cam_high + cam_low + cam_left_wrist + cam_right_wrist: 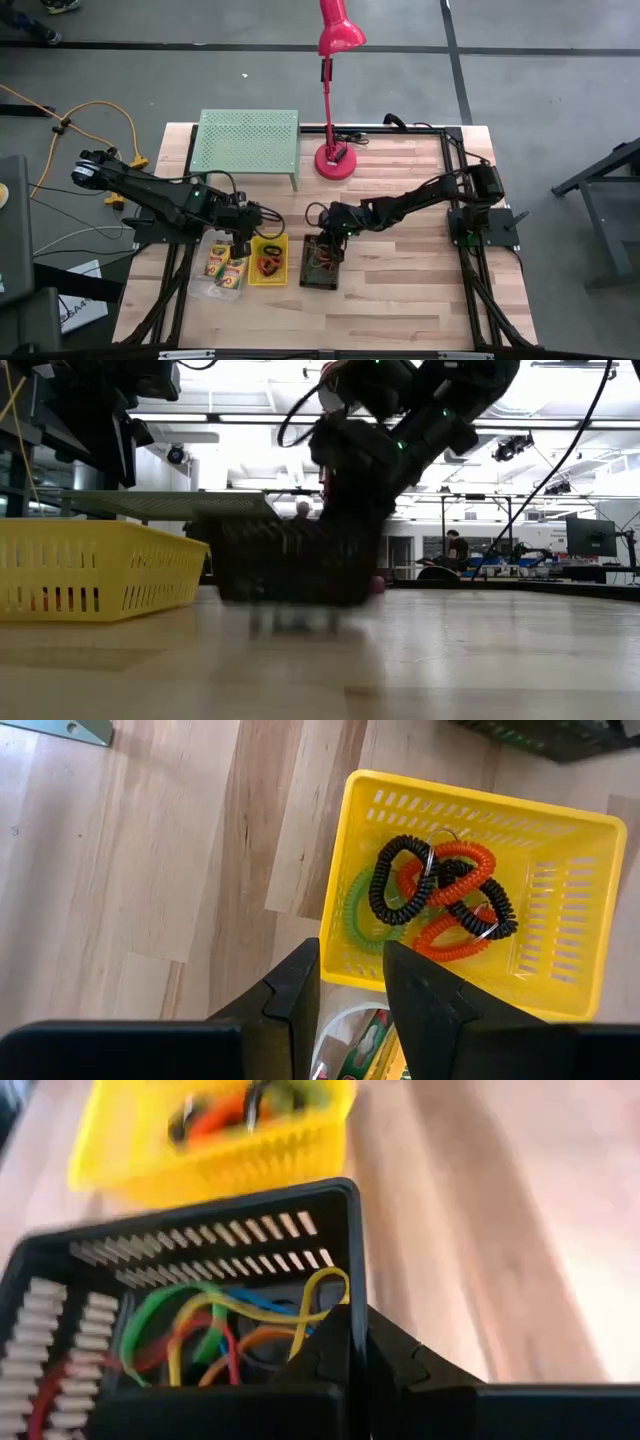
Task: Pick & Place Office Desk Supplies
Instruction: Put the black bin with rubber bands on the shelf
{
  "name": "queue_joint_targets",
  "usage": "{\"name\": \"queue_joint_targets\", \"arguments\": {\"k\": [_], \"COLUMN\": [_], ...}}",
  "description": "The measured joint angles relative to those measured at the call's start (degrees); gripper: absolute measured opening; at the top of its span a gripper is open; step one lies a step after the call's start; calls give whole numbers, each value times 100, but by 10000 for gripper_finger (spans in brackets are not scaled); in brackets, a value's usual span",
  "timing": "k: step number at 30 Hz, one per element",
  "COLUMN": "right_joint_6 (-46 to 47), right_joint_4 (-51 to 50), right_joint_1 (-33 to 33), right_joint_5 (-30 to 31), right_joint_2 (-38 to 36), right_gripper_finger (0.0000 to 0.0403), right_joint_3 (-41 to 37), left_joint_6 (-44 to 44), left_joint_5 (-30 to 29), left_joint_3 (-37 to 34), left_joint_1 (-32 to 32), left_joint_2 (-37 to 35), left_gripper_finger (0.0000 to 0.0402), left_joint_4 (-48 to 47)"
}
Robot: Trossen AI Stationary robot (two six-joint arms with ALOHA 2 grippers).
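- Right gripper sits at the rim of the black slotted plastic bin, just right of the yellow bin at mid-table. Its two dark fingers are pressed together, with the bin's near wall seemingly pinched between them — I cannot make out the wall itself at the contact line.
- Inside the black bin: a tangle of thin coloured loops, green, yellow, red, orange, blue.
- The low view shows the black bin blurred and apparently a little off the wood, but I cannot tell for certain.
- Left gripper hovers over the clear bin holding the yellow crayon boxes, fingers spread with nothing between them.
- Yellow perforated plastic bin lies just past the left fingers, holding coiled black, orange and green wrist loops.
- Risk: a one-wall pinch lets the black bin swing or tilt — the loops could spill if it tips.
- Risk: the black bin is close beside the yellow one; a sideways carry could knock it.
- Risk: thin wall may slip from smooth fingers if the lift is quick.
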Motion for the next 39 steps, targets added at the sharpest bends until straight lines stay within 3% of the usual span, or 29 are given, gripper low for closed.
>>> {"name": "queue_joint_targets", "arguments": {"k": [9,19,29,39], "right_joint_6": [540,809,952,951], "right_joint_4": [-705,-725,-712,-702], "right_joint_1": [-493,-1164,-1508,-1470], "right_joint_5": [151,81,-455,-485], "right_joint_2": [-828,-968,-968,-968], "right_gripper_finger": [3,3,3,3], "right_joint_3": [4,9,9,9], "left_joint_6": [13,44,2924,3760], "left_joint_5": [-137,-569,-625,-163], "left_joint_3": [0,0,0,3], "left_joint_1": [-1,0,-134,49], "left_joint_2": [0,0,0,263], "left_gripper_finger": [107,107,107,107], "left_joint_4": [317,1336,2733,3188]}}
